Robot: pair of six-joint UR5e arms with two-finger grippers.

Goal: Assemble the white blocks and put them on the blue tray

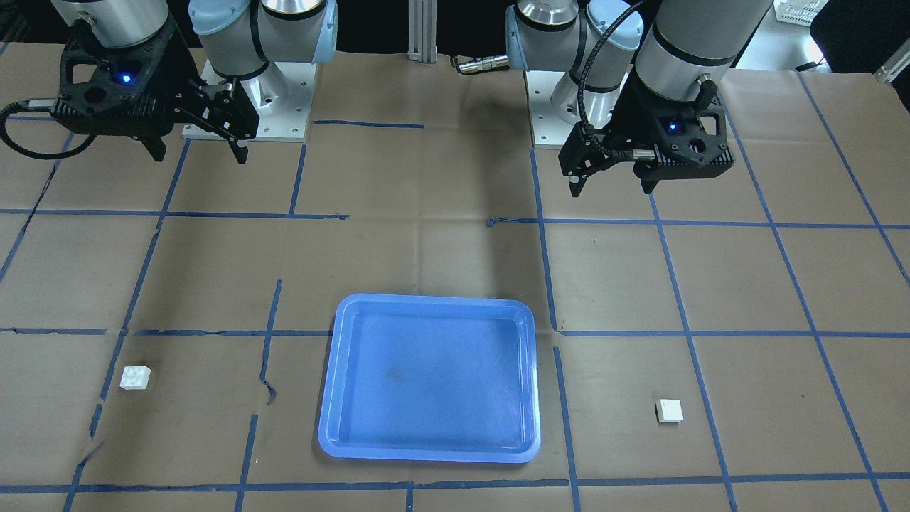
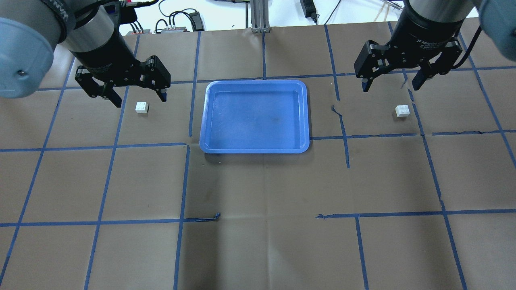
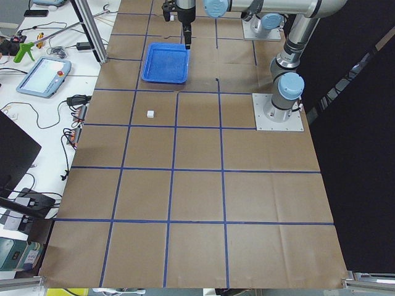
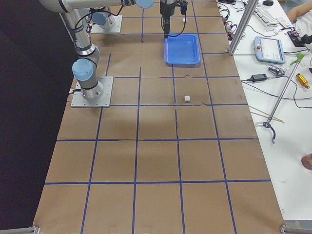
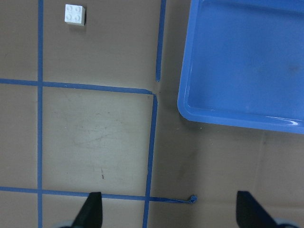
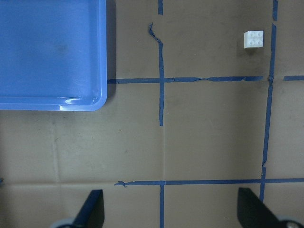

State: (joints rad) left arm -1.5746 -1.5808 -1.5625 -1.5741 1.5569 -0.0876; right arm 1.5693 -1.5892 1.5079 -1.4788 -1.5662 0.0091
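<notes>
Your left gripper point(image 2: 140, 99) and right gripper point(image 2: 391, 88) hang spread wide and empty, one each side of the tray point(image 2: 254, 82), because the left block point(image 2: 142, 107) and right block point(image 2: 402, 110) lie apart there, one per arm, not yet joined.

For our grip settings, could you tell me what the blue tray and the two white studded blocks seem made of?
The shallow rectangular blue tray looks like glossy moulded plastic: highlights streak its rim. The left white square block and the right white square block look like hard, smooth plastic, probably: crisp moulded studs.
</notes>
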